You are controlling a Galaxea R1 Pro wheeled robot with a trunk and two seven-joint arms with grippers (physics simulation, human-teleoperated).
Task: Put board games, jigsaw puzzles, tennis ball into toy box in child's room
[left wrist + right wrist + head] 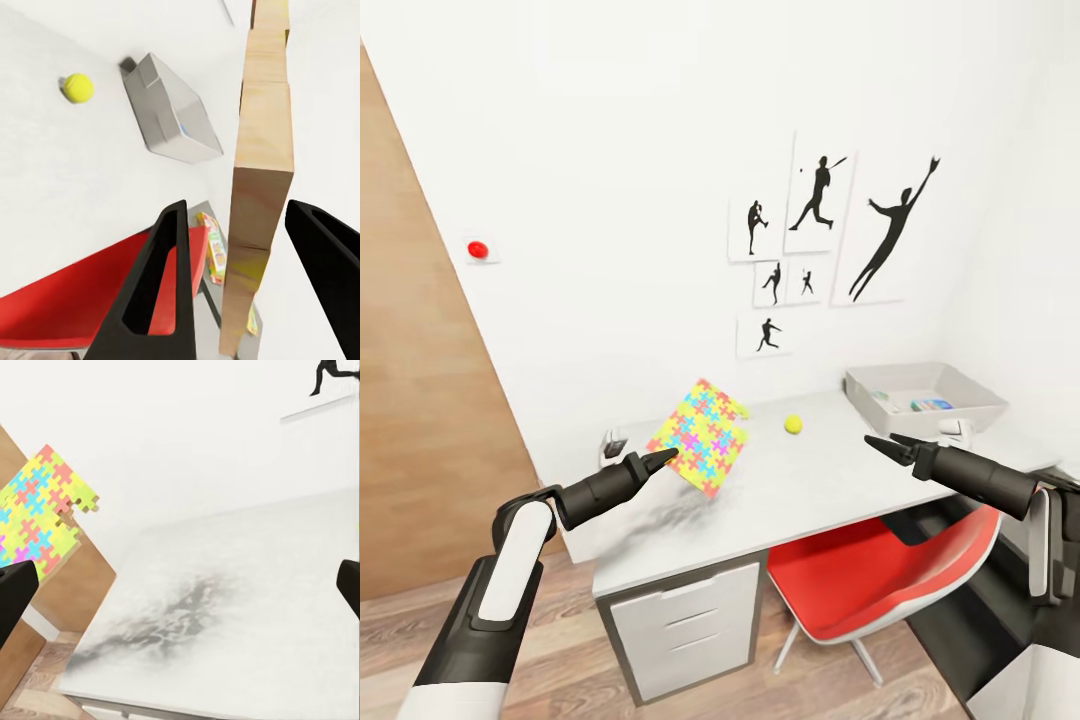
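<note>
One thin jigsaw puzzle [700,436] of bright interlocking pieces gripped by left end effector [662,459], tilted above smooth grey counter [810,490]. Fuzzy round tennis ball [793,424] mid-counter; sloped grey toy box [926,396] at far corner. Right end effector [883,443] released, empty.

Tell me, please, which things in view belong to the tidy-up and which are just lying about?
Job:
- puzzle, held tilted by the left gripper
- ball on the table
- toy box, something blue and white already inside

Just there:
- red chair
- wall pictures
- red wall button
</note>
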